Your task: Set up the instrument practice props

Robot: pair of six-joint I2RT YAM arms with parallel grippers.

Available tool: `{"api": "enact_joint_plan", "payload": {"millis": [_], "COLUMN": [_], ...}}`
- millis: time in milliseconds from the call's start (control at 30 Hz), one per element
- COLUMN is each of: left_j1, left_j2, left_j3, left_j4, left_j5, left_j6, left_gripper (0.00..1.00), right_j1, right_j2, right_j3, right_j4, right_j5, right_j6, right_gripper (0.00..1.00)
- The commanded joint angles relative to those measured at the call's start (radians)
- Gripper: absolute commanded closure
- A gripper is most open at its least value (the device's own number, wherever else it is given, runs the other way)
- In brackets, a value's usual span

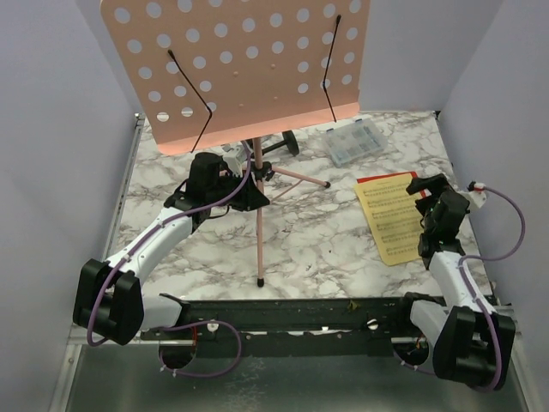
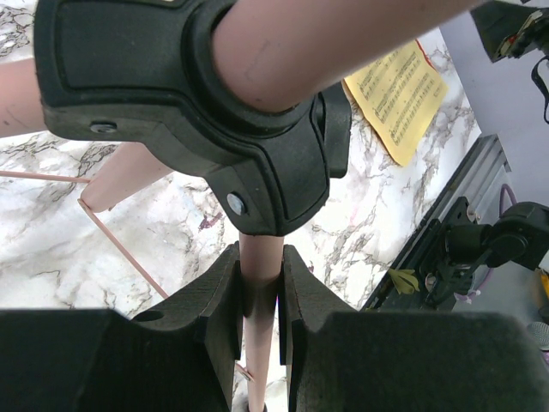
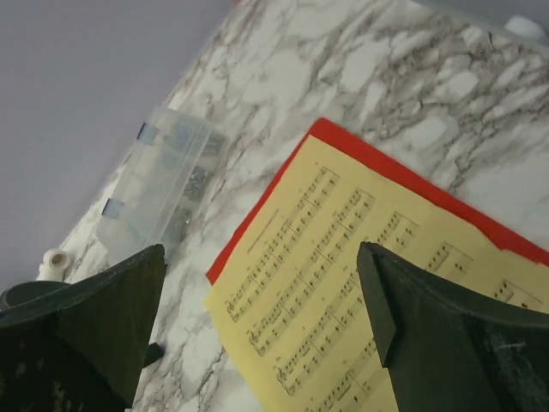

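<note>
The pink perforated music stand [image 1: 240,60] stands upright at the back on thin tripod legs. My left gripper [image 1: 247,190] is shut on one pink leg [image 2: 260,279] just below the black tripod hub [image 2: 214,112]. A yellow sheet-music page [image 1: 393,216] lies on a red page [image 1: 371,179] at the right. My right gripper [image 1: 431,199] hovers open over them, and the yellow page [image 3: 343,283] shows between its fingers, untouched. The black microphone [image 1: 288,142] lies behind the stand, partly hidden by its desk.
A clear plastic compartment box [image 1: 354,142] sits at the back right, also seen as the box [image 3: 159,172] left of the pages. Grey walls close in both sides. A black rail [image 1: 326,313] runs along the near edge.
</note>
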Motion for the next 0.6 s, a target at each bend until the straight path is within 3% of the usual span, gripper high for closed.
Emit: {"api": "enact_joint_plan", "payload": {"millis": [0, 100, 200, 267, 367, 433, 567], "left_j1": [0.009, 0.009, 0.01, 0.009, 0.009, 0.009, 0.009], "left_j2": [0.023, 0.03, 0.032, 0.033, 0.038, 0.039, 0.038], "left_j3": [-0.023, -0.022, -0.022, -0.022, -0.025, -0.025, -0.024], "left_j4": [-0.096, -0.095, -0.094, -0.092, -0.087, -0.085, -0.083], "left_j5": [-0.057, -0.048, -0.043, -0.037, -0.027, -0.024, -0.016], "left_j6": [-0.006, -0.009, -0.011, -0.013, -0.017, -0.018, -0.021], "left_gripper": [1.0, 1.0, 1.0, 1.0, 1.0, 1.0, 1.0], "right_j1": [-0.146, -0.368, -0.457, -0.505, -0.63, -0.658, -0.658], "right_j2": [0.006, 0.082, 0.114, 0.073, -0.03, -0.092, -0.164], "right_j3": [0.043, 0.099, 0.16, 0.125, -0.033, -0.09, -0.116], "right_j4": [-0.294, -0.479, -0.669, -0.695, -0.561, -0.563, -0.644], "right_j5": [-0.208, -0.254, -0.085, -0.005, -0.208, -0.296, -0.298], "right_j6": [0.23, 0.312, 0.369, 0.413, 0.396, 0.406, 0.347], "right_gripper": [0.0, 0.0, 0.0, 0.0, 0.14, 0.13, 0.11]}}
